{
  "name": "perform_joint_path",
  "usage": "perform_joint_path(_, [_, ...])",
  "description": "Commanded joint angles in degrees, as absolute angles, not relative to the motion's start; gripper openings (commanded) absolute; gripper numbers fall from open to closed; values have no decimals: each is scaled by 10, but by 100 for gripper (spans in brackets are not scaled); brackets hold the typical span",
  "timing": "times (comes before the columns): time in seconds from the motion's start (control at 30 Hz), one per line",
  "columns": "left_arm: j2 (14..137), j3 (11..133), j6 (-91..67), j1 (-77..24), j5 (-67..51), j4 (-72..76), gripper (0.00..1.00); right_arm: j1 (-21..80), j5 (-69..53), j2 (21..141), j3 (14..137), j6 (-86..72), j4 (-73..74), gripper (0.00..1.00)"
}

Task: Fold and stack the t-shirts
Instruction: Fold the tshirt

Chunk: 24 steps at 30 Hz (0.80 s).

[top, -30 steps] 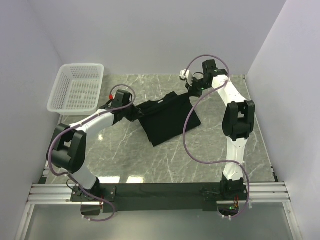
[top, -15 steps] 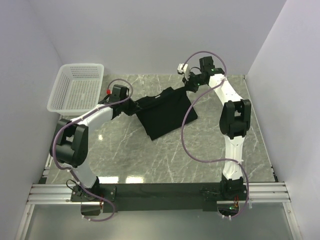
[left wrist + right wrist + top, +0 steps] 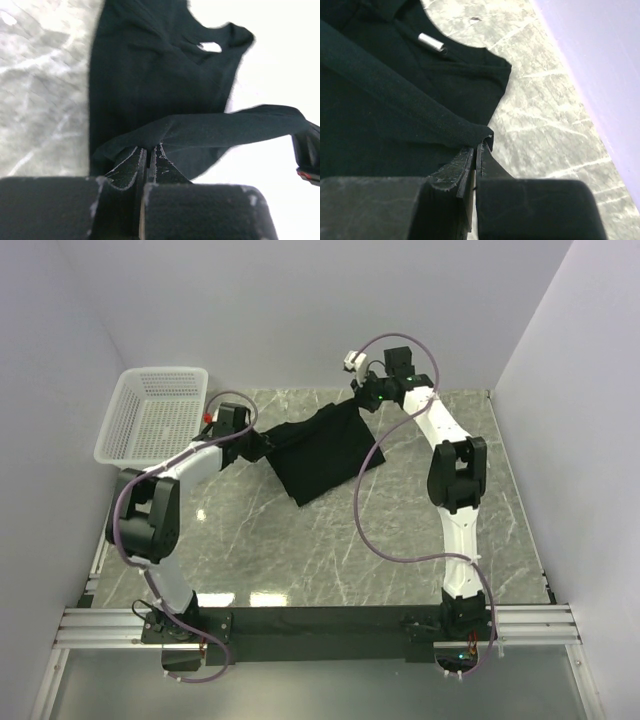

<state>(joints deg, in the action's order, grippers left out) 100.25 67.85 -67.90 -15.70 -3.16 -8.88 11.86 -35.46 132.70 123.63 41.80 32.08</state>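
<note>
Black t-shirt (image 3: 325, 455), part lifted, part trailing on the tabletop (image 3: 300, 550) at its near side. Left fingers (image 3: 125, 167) and right fingers (image 3: 452, 172) each clamp tight on an edge — probably to stretch it taut for a clean fold.

**Left gripper pinches a fold of the black t-shirt**

At the bottom of the view the left gripper (image 3: 150, 150) has its two dark fingers pressed together, with a fold of the black t-shirt (image 3: 150, 75) caught between the tips. From the pinch, a taut band of cloth runs right and slightly upward to a dark block (image 3: 307, 150) with a red spot at the right edge. What that block is cannot be told. The rest of the shirt spreads above, with a small bright gap near its upper right corner. Grey marbled table (image 3: 45, 100) shows on the left. The right side is washed out white.
</note>
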Motion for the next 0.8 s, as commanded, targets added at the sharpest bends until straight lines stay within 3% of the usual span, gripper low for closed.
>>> perform_joint_path(0.0, [1033,703,-665,-149,-18,-83,0,127,-299,1343,1251,371,244,0])
perform_joint_path(0.73, [1118,783,-670,-121,-33,-40,1,140,-198,1382,1260,294,134,0])
perform_joint_path(0.77, [1121,787,-670,-120,-35,-41,1,141,-188,1385,1261,290,128,6])
